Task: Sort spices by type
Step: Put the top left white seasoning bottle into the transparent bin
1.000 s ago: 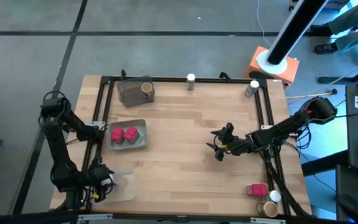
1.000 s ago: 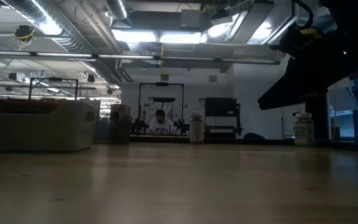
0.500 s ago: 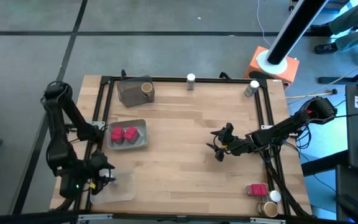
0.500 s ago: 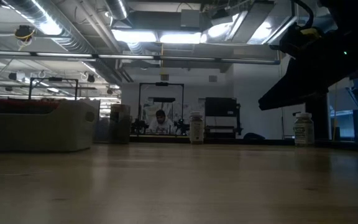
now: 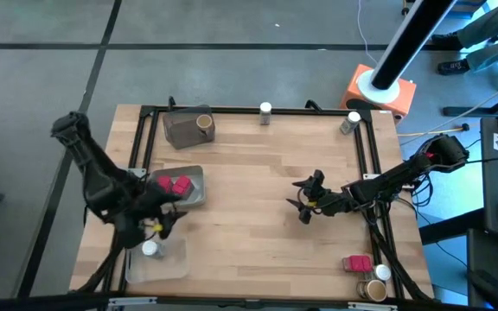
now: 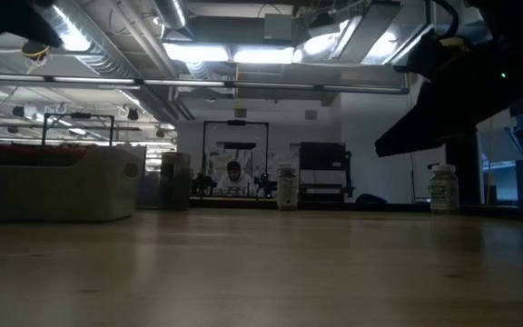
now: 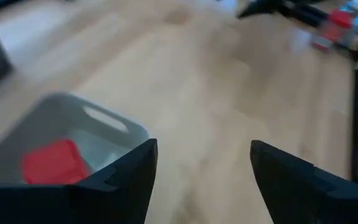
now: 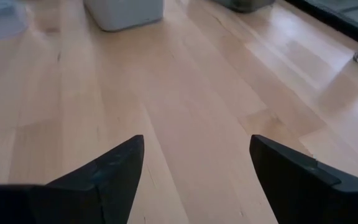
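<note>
In the high view my left gripper [image 5: 162, 221] hangs open beside the near edge of a grey tray [image 5: 195, 195] that holds red packets [image 5: 180, 184]. The left wrist view shows the open gripper [image 7: 204, 149] with one red packet [image 7: 51, 162] in that tray. A white-capped jar [image 5: 150, 249] stands in a clear tray [image 5: 173, 262] at the near left. My right gripper [image 5: 300, 201] is open over bare wood right of centre, as the right wrist view [image 8: 196, 140] confirms. More spices: a tan jar [image 5: 203, 123], two white-capped jars [image 5: 265, 110] [image 5: 348, 122], and a near-right group [image 5: 366, 272].
A second grey tray [image 5: 180, 131] sits at the far left and holds the tan jar. A black frame [image 5: 370, 155] runs round the tabletop. The near-right group is a pink packet [image 5: 357, 263], a white-capped jar [image 5: 381, 273] and a tan jar [image 5: 372, 289]. Bare wood [image 5: 249, 181] lies mid-table.
My left arm has swung up from the near left corner and toward the table's middle, ending by the grey tray with the red packets. A white-capped jar now shows in the clear tray where that gripper was.
</note>
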{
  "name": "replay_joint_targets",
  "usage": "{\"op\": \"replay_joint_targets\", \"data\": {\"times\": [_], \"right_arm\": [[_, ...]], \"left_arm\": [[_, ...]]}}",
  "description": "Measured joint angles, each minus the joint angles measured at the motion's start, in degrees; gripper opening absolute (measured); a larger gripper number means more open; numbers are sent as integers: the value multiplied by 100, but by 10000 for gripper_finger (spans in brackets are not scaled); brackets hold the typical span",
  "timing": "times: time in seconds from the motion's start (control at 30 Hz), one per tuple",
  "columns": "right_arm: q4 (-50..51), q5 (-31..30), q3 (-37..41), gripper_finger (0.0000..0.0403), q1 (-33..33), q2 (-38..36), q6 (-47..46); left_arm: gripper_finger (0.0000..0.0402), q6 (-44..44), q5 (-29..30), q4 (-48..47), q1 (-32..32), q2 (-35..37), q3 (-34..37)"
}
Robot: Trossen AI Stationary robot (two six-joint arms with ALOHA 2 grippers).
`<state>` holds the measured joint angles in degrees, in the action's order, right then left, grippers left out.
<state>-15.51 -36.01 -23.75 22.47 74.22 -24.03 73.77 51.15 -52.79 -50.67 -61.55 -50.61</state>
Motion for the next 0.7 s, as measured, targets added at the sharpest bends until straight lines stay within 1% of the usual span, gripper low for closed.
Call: {"op": "replay_joint_targets", "data": {"times": [0.1, 0.2, 0.27, 0.33, 0.4, 0.47, 0.53, 0.7], "right_arm": [[-181, -23, 0, 293, 1, 0, 374], [-438, -478, 0, 293, -49, 0, 514], [-539, -652, 0, 293, -200, 0, 660], [-682, -695, 0, 293, -444, 0, 840], [-798, -557, -8, 293, -741, 0, 1054], [-799, -295, -73, 293, -1087, 2, 1288], [-829, -18, -183, 293, -1429, 2, 1532], [-825, 653, -515, 293, -2286, 2, 2017]], "left_arm": [[241, -543, 12, 164, 588, -6, 0], [241, -1313, 14, 485, 1154, -6, 0], [241, -1948, 16, 869, 1475, -6, 37], [241, -2534, 5, 1081, 1760, -10, 44], [241, -3001, -15, 1248, 2009, -10, 44], [241, -3366, -28, 1287, 2213, -10, 46], [241, -3531, -40, 1291, 2350, -10, 46], [241, -3752, -477, 1264, 2471, -10, 48]]}}
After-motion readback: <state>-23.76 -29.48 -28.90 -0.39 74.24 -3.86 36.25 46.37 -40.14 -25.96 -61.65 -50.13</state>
